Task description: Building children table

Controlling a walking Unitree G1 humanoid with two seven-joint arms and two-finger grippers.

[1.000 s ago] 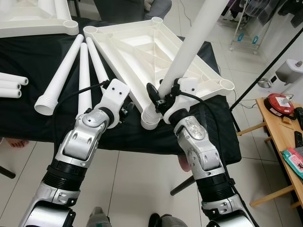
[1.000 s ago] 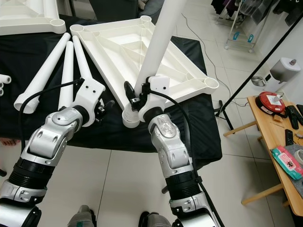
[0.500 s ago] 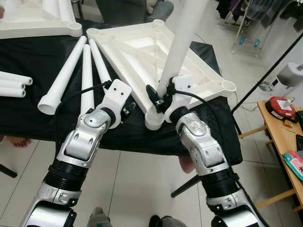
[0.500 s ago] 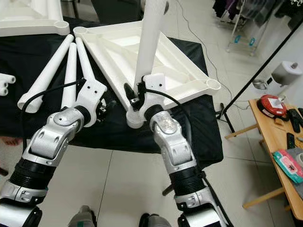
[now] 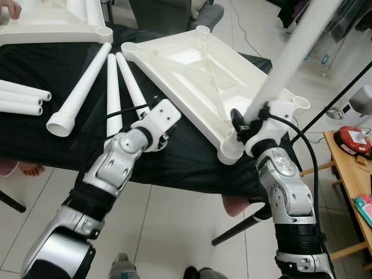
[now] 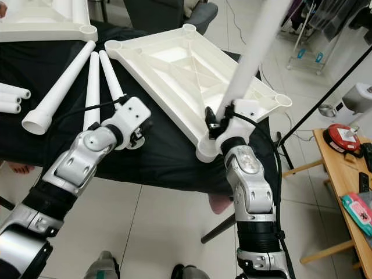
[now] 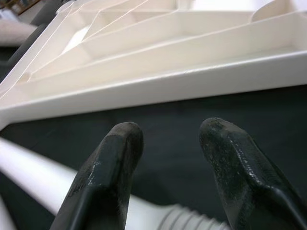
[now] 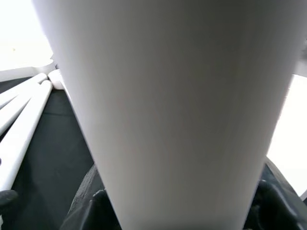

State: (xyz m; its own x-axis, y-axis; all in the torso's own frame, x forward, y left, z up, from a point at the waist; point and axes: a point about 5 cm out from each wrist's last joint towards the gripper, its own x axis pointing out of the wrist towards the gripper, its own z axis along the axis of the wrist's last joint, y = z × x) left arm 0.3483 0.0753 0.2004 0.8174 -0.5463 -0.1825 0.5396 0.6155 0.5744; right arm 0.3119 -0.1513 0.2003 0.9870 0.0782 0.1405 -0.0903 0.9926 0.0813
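The right gripper (image 5: 243, 123) is clenching a white table leg (image 5: 288, 55) over the upturned tabletop's (image 5: 192, 75) corner socket (image 5: 228, 154); the left gripper (image 7: 170, 143) is hovering released.

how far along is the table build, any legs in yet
Done: the upturned tabletop lies on the black cloth, no leg seen standing free in it. In hand: the right tool grips a white leg, tilted, its foot at the near corner socket. Left: three loose legs by the open left tool.

table leg (image 5: 290, 55): top cut off by edge | right claw (image 5: 247, 123): fingertips hidden behind leg
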